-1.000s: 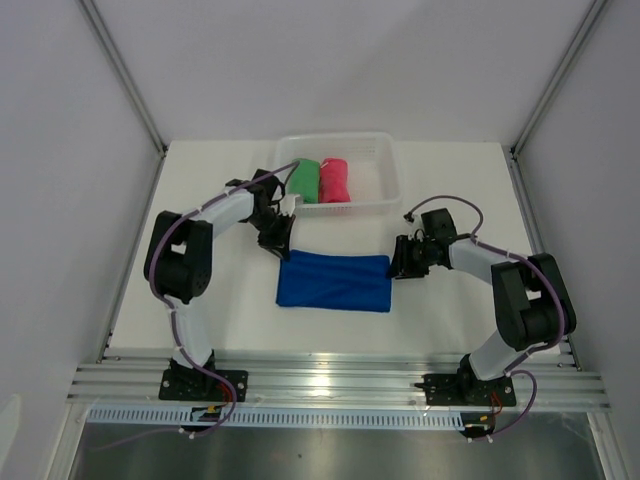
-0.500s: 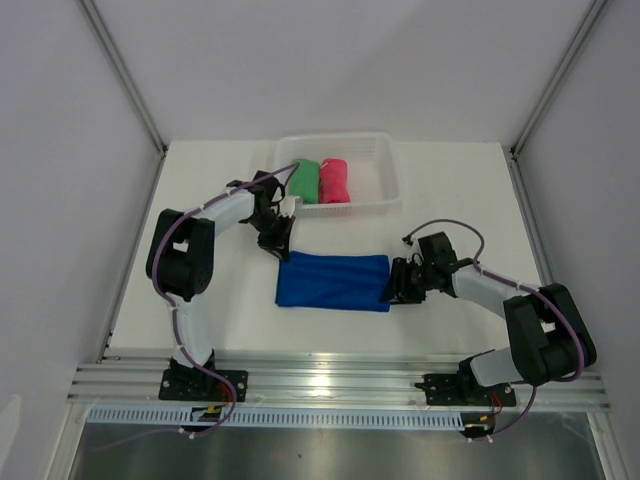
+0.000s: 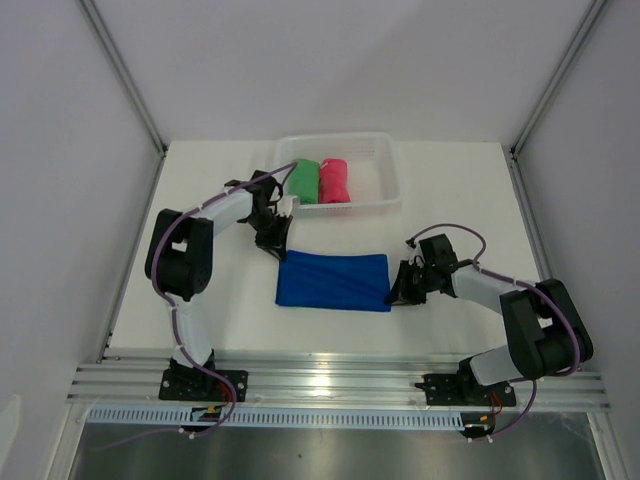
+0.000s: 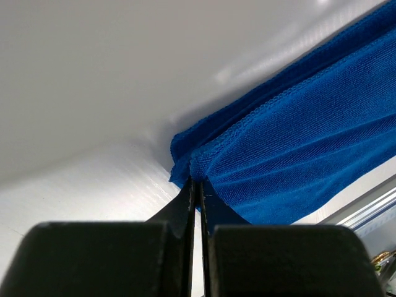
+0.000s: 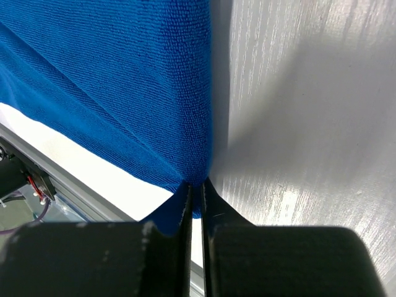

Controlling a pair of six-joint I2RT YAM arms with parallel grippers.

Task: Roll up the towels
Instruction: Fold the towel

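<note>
A royal blue towel [image 3: 333, 281] lies folded flat in the middle of the table. My left gripper [image 3: 281, 250] is shut on the blue towel's far left corner [image 4: 193, 166]. My right gripper [image 3: 396, 294] is shut on its near right corner [image 5: 197, 176]. A rolled green towel [image 3: 303, 180] and a rolled pink-red towel [image 3: 335, 180] lie side by side in the white basket [image 3: 384, 176] at the back.
The white basket stands at the back centre, close behind my left gripper. A metal rail [image 3: 340, 380] runs along the near edge of the table. Grey walls close in both sides.
My right gripper moved toward the near edge along the blue towel's right side and closed on its near right corner. The left arm stayed still.
</note>
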